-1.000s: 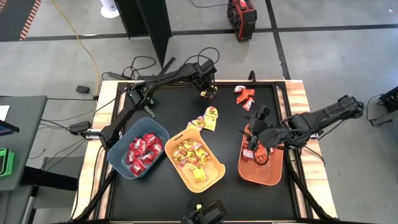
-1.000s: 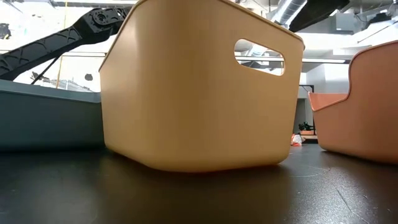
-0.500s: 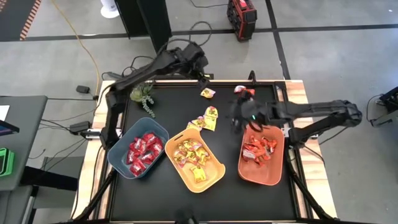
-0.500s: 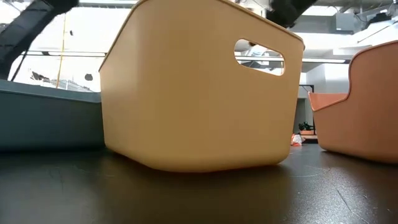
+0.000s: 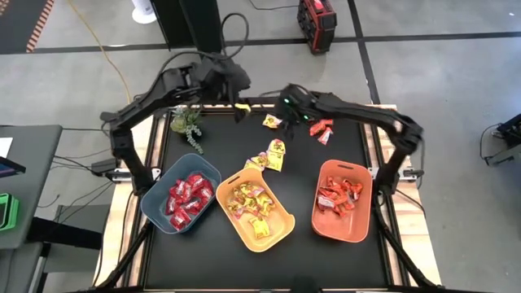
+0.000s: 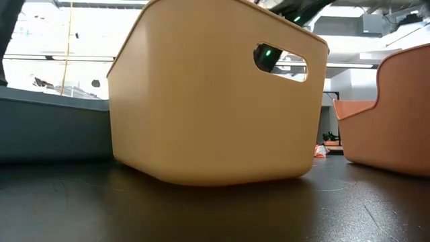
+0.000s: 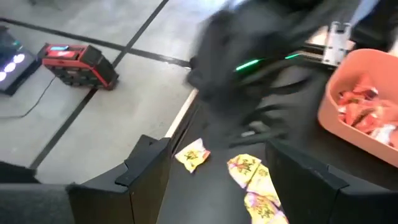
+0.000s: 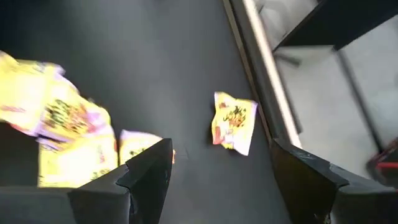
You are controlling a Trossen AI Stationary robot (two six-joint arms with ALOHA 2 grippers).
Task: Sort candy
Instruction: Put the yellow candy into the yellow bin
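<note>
Since the earlier frames both arms have swung to the upper edge of the high view: the right gripper [image 5: 286, 104], formerly over the orange bin, now hangs at upper centre, and the left gripper [image 5: 232, 81] has drawn back to the upper left of centre. Each gripper's dark fingers [image 7: 146, 168] stand apart with nothing between them; the right fingers [image 8: 149, 171] likewise frame bare surface.

The table [image 5: 301, 244] is a matte black sheet in a pale wood frame, set on a grey concrete floor crossed by dark lines, with cables lying on it. A red-and-black box [image 5: 316, 15] sits on the floor at the top of the frame.

Three smooth, round-cornered plastic bins line the lower half: blue-grey bin [image 5: 155, 199] at left, yellow bin [image 5: 281, 232] in the centre, orange bin [image 5: 358, 232] at right. Each holds crinkled, shiny wrapped candy: deep red candy [image 5: 187, 197], yellow candy [image 5: 248, 201], orange-red candy [image 5: 340, 194].

Loose on the table: one yellow sweet [image 5: 272, 122] near the upper edge, a yellow cluster [image 5: 273, 156] just above the yellow bin, and orange-red sweets [image 5: 321, 129] at upper right.

A small green sprig [image 5: 188, 126] lies at upper left.
</note>
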